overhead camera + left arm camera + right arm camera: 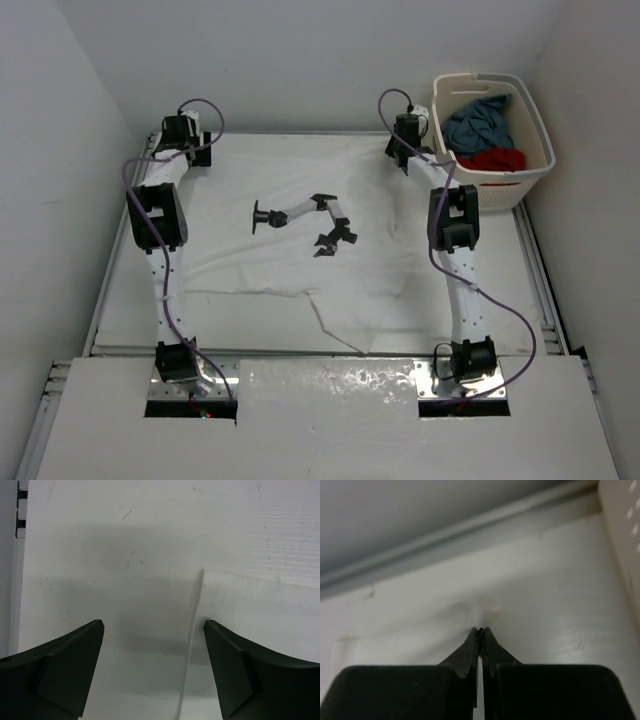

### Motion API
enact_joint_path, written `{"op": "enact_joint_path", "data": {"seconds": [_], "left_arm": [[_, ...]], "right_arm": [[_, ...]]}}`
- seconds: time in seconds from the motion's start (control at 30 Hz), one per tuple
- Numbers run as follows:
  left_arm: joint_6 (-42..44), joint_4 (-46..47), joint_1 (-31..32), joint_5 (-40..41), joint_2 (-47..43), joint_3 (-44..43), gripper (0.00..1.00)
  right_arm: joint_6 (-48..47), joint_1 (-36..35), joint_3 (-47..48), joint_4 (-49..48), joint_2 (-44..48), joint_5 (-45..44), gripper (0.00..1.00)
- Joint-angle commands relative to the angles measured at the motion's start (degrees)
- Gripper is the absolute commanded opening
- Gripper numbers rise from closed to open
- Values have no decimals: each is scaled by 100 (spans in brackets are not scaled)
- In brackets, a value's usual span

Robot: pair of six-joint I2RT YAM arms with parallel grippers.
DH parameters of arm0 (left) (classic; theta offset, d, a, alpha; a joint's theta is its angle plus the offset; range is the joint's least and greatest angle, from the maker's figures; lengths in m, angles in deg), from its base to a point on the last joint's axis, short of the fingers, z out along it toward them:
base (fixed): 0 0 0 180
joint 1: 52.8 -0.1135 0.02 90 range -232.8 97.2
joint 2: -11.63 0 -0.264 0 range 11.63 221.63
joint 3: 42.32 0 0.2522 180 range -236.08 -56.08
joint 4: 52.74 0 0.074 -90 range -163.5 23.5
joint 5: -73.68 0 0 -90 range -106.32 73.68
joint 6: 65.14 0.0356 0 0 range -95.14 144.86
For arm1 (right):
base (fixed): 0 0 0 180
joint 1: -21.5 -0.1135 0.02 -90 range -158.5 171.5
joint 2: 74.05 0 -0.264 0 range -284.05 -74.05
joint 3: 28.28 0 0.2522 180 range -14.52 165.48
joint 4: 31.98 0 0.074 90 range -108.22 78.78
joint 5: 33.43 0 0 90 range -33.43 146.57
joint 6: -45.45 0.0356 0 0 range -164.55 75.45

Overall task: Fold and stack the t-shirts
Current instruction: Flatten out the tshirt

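Well, I see the white t-shirt (300, 180) spread out flat on the table (515, 300). It lies between my two arms. Its black markings (305, 222) face up in the middle.

My left gripper (198, 153) is at the far left corner of the shirt. On the left wrist camera, the left gripper (154, 625) is open wide, with a big gap between the two dark fingers (70, 670). Nothing is in the gap. Under it I see a white floor and a corner of white cloth (260, 615). The edge of that cloth runs down just beside the right-hand finger.

My right gripper (402, 155) is at the far right corner of the shirt, close to the basket (545, 140). On the right wrist camera, the right gripper (481, 630) is closed tight, with its two tips pressed together. The tips point down at the white shirt (545, 605), and the cloth makes a small bump right at them. I cannot tell if a bit of cloth is caught between the tips. The cream wall of the basket (620, 540) shows at the right edge of that picture.

Both of the others are in the basket. The blue-grey t-shirt (480, 122) is bunched up at the back. The red t-shirt (495, 160) is bunched up in front of it, touching it.
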Motion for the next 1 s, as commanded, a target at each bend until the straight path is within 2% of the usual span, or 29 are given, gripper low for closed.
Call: {"op": "enact_joint_path", "data": {"seconds": [0.0,0.1,0.27,0.33,0.37,0.4,0.43,0.47,0.5,0.6,0.63,0.77,0.83,0.87,0.93,0.97], "left_arm": [[76,-393,-15,393,240,225,81],[94,-420,-33,446,310,198,81],[85,-420,-33,446,371,190,81],[94,-402,-33,446,398,181,81],[94,-385,-33,446,398,181,81],[68,-385,-33,446,363,181,81],[50,-367,-41,429,345,172,82],[33,-376,-50,402,319,85,83],[-11,-402,-68,393,267,6,83],[-186,-455,-182,385,39,-521,86],[-213,-342,-252,341,-76,-644,88],[-74,46,-287,-27,-1128,-619,93],[216,99,-296,-160,-1577,-436,94],[487,81,-296,-361,-2067,-330,94],[865,-250,-288,-599,-2579,186,94],[1085,-383,-296,-774,-3138,468,94]], "right_arm": [[80,-29,525,-1599,-165,-372,0],[26,-29,263,-2222,-105,-715,0],[78,-38,877,-2627,-693,-540,2],[96,-47,808,-2655,-790,-487,19],[62,-47,746,-2637,-781,-409,33],[18,-47,607,-2628,-764,-356,62],[-44,-47,579,-2558,-685,-286,74],[-227,-47,579,-2488,-632,-120,94],[-359,-47,579,-2418,-554,-22,99],[-975,-100,160,-2101,148,-82,99],[-1080,-108,-17,-2057,646,-144,99],[-1625,-109,-406,-1567,1687,-179,99],[-1836,-109,-510,-890,2091,-153,99],[-1872,-109,-633,-653,2597,-110,99],[-1916,-109,-1317,33,3214,170,99],[-1969,-109,-1668,235,3557,303,99]]}}
